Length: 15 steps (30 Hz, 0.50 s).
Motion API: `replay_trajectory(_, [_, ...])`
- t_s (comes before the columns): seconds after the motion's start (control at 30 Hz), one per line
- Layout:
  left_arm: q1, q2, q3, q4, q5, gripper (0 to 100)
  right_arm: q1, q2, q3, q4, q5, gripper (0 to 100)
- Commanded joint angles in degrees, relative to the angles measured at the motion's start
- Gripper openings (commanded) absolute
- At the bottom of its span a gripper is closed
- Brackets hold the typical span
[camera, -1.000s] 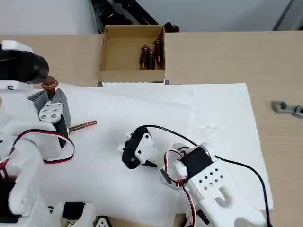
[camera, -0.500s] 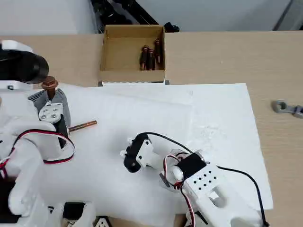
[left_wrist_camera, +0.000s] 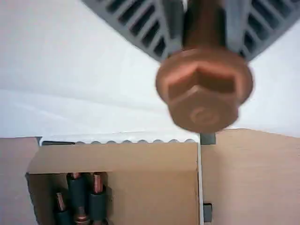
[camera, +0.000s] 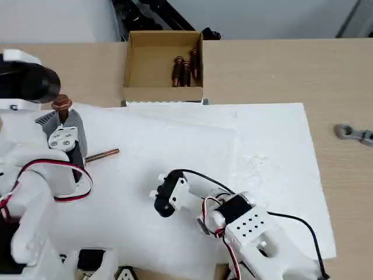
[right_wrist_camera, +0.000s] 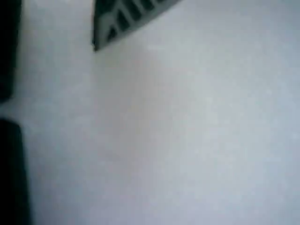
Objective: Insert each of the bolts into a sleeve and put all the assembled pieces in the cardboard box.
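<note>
Copper bolt (left_wrist_camera: 204, 89), brown cardbd box (camera: 163, 93), wht foam sheet (camera: 262, 134)

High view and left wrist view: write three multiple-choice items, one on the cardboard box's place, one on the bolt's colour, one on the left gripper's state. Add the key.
1. The cardboard box stands:
A. in the middle of the white sheet
B. on the wooden table, at the sheet's edge
C. on a chair

2. The bolt is:
A. blue
B. white
C. copper

3. The left gripper has its jaws:
A. shut on the bolt
B. wide open and empty
C. shut on a cloth

Key: 1 B, the box sits on bare wood just past the sheet. 2 C, the six-sided head shows copper in the left wrist view. 3 A, the bolt's shaft is clamped between the grey jaws.
</note>
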Motion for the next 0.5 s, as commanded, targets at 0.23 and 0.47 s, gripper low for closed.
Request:
replay_trajectory(0.23, [0.18, -0.44, 0.04, 0.35, 0.35, 0, 6.02, 0.31, 2.37, -4.7, 0.26, 23.2])
replay_trajectory(0.47, [0.18, -0.44, 0.04, 0.35, 0.35, 0, 5.93, 0.31, 2.37, -4.35, 0.0, 0.4])
